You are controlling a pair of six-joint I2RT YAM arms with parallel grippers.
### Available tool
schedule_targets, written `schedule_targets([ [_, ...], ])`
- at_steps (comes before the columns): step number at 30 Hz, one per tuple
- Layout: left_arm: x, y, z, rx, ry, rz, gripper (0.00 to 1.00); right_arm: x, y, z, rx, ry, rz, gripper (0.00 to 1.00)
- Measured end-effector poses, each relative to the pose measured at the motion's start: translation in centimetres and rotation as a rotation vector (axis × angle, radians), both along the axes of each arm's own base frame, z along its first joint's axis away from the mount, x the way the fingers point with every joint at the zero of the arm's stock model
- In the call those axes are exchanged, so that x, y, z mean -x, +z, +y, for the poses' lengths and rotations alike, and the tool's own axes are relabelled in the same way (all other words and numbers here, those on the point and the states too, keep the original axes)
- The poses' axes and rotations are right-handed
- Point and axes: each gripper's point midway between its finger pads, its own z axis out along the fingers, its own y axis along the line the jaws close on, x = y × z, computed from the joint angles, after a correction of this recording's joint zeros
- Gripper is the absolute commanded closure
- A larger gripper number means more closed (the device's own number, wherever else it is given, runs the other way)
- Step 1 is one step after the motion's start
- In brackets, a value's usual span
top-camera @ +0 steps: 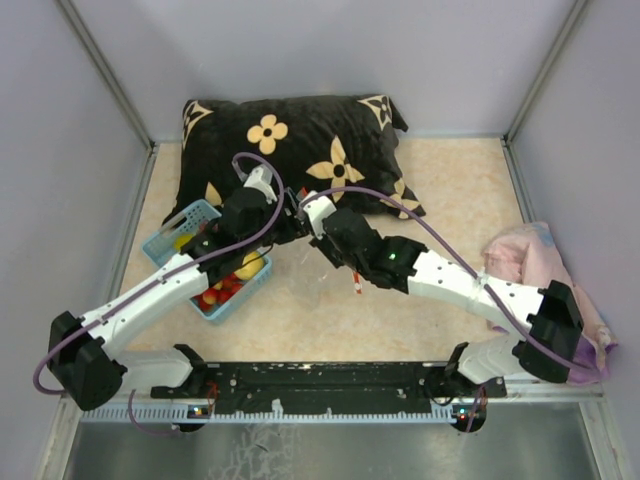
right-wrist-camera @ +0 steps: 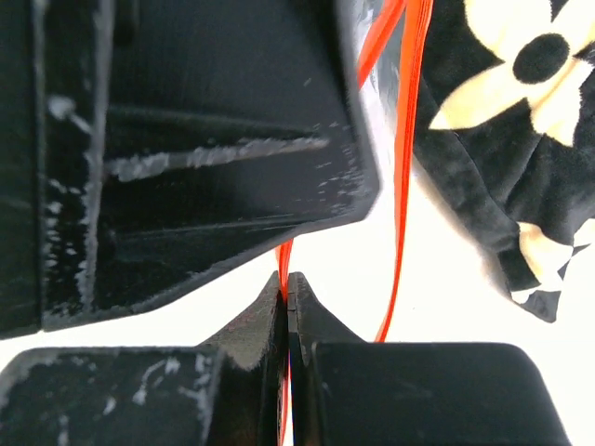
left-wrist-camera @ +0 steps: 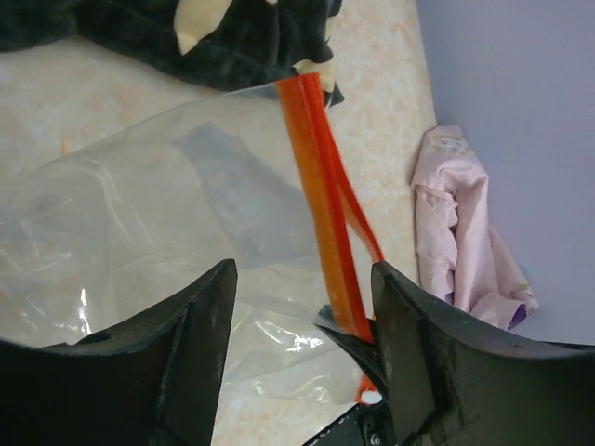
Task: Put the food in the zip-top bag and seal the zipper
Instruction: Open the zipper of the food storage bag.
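The clear zip-top bag (left-wrist-camera: pixel 139 214) spreads out under my left gripper (left-wrist-camera: pixel 302 271), which is open, its fingers standing either side of the plastic. The red-orange zipper (left-wrist-camera: pixel 321 204) runs along the bag's edge, close to the left gripper's right finger (left-wrist-camera: pixel 418 353). My right gripper (right-wrist-camera: pixel 287 286) is shut on the zipper (right-wrist-camera: pixel 402 186), pinching one strip at its tip. In the top view both grippers (top-camera: pixel 280 222) (top-camera: pixel 300 222) meet at the pillow's front edge, the bag (top-camera: pixel 318 290) below them. The food (top-camera: pixel 228 282), red strawberries and yellow fruit, lies in the light blue basket (top-camera: pixel 200 212).
A black pillow (top-camera: pixel 300 140) with cream flowers lies at the back. A pink cloth (top-camera: pixel 530 262) is heaped at the right wall, under the right arm. Grey walls close in the table on three sides.
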Motion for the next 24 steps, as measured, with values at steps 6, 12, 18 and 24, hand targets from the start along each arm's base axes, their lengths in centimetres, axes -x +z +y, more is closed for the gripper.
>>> schedule_targets([
  [6,0.4,-2.4,0.7,-0.042,0.017,0.042,0.53,-0.3,-0.2,0.1,0.007,-0.022,-0.007,1.00],
  [12,0.8,-2.7,1.2,-0.050,0.023,0.042,0.85,-0.1,-0.1,0.5,0.001,-0.012,-0.010,0.99],
  [18,0.9,-2.7,1.6,-0.052,0.030,0.037,1.00,0.3,0.0,1.4,-0.030,0.024,0.007,0.86],
  [24,0.8,-3.3,2.5,-0.058,0.045,0.044,1.00,1.7,0.1,2.6,-0.063,0.107,0.064,0.59],
])
